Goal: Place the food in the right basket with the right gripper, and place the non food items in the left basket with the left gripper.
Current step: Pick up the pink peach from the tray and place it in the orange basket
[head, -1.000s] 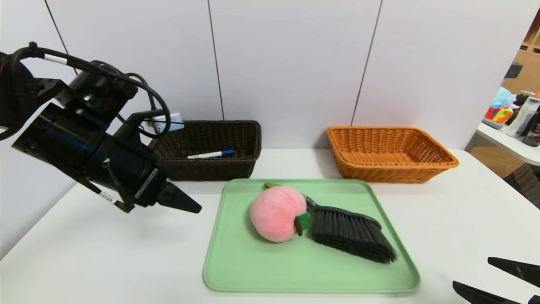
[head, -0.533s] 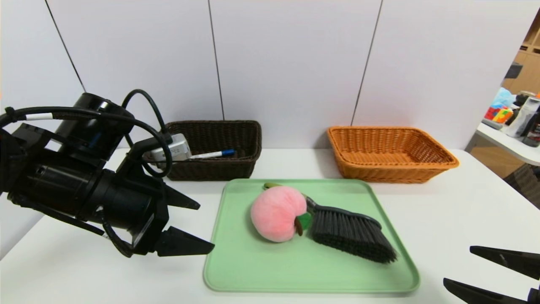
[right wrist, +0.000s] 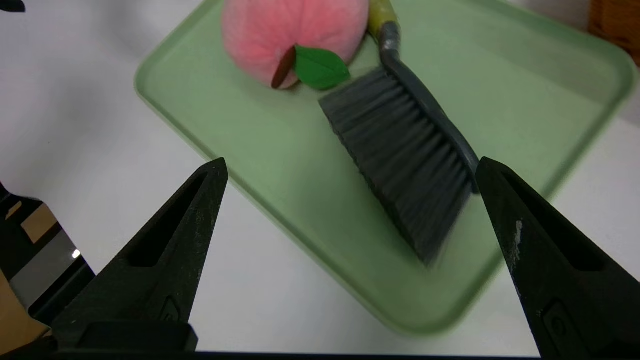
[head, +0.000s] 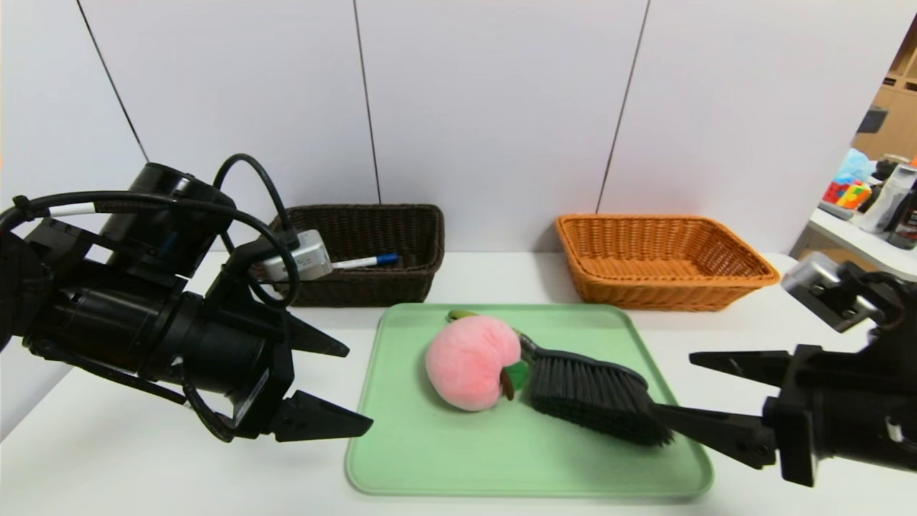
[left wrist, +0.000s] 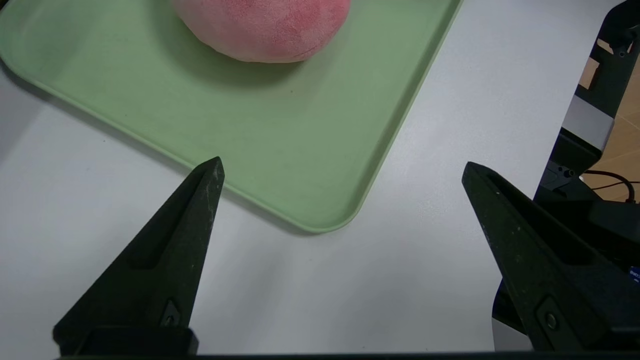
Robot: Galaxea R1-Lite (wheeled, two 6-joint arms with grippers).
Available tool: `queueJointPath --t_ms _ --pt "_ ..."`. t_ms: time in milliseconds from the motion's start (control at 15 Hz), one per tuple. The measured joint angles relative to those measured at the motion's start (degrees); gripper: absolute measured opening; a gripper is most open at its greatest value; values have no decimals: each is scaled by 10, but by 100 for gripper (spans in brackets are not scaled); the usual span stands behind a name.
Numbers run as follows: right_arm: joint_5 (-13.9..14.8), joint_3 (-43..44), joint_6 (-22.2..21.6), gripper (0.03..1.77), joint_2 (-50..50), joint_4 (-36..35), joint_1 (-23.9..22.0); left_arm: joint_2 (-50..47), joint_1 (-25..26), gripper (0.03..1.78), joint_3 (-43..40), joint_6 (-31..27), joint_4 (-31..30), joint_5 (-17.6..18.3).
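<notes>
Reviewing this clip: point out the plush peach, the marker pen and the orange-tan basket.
Plush peach [head: 467, 364]: head view, on its pink body.
Marker pen [head: 358, 263]: head view, on its white barrel.
Orange-tan basket [head: 659, 294]: head view, on its woven front wall.

Relative to the green tray, my round pink plush peach with green leaf and brown stem [head: 473, 363] sits on it; the black-bristled brush with yellow-green handle [head: 591, 390] lies there slantwise; the blue-capped white marker pen [head: 365, 262] rests beyond it, inside the dark brown wicker basket [head: 365, 290]; the orange-tan wicker basket [head: 659, 292] stands behind it.
</notes>
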State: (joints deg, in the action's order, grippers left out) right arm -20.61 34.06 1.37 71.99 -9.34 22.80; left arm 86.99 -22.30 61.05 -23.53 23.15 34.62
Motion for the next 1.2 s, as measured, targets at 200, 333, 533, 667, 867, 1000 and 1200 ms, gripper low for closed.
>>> queueJointPath --t_ms 200,333,533,667,867,1000,1200 --pt "9 72 20 171 81 -3 55 6 1 169 7 1 0 0" --pt "13 121 34 171 130 -3 87 9 1 169 10 1 0 -1" --pt "17 171 59 171 187 -13 124 10 3 169 12 -1 0 -2" --pt "40 180 80 171 219 -48 145 10 3 169 13 -1 0 -2" --pt "91 167 94 171 246 -95 177 10 3 169 13 -1 0 -2" --pt "110 154 95 171 257 -121 190 10 3 169 14 -2 0 -2" --pt "138 125 94 171 272 -196 207 10 3 169 13 -1 0 -2"
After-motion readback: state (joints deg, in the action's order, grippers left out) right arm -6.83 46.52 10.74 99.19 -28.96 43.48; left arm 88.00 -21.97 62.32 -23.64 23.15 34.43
